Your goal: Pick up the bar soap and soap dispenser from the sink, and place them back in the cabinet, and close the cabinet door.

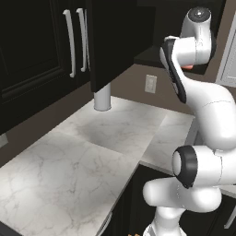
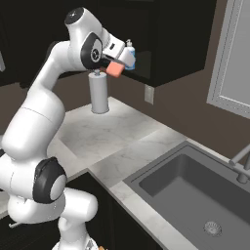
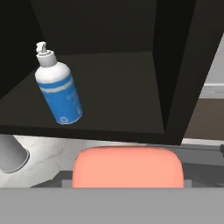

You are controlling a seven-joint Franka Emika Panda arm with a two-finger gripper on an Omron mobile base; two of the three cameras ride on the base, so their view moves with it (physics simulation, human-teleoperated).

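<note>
My gripper (image 2: 117,67) is shut on the orange-red bar soap (image 2: 115,70), held in the air just in front of the open black-brown cabinet (image 2: 171,44). The bar soap (image 3: 127,168) fills the bottom of the hand view and hides my fingertips. A sliver of it (image 1: 187,67) peeks out behind the arm in the left base view. The blue soap dispenser (image 3: 58,89) with its white pump stands on the cabinet's shelf (image 3: 118,100), left of the soap; it also shows as the dispenser (image 2: 130,52) right behind the hand. The cabinet door (image 1: 115,41) hangs open. The sink (image 2: 195,195) lies low to the right.
A white paper towel roll (image 2: 99,93) stands on the marble counter (image 1: 83,152) under the cabinet. Closed dark doors with silver bar handles (image 1: 71,44) are to the left. The faucet (image 2: 239,163) and a wall outlet (image 1: 150,83) sit by the back wall.
</note>
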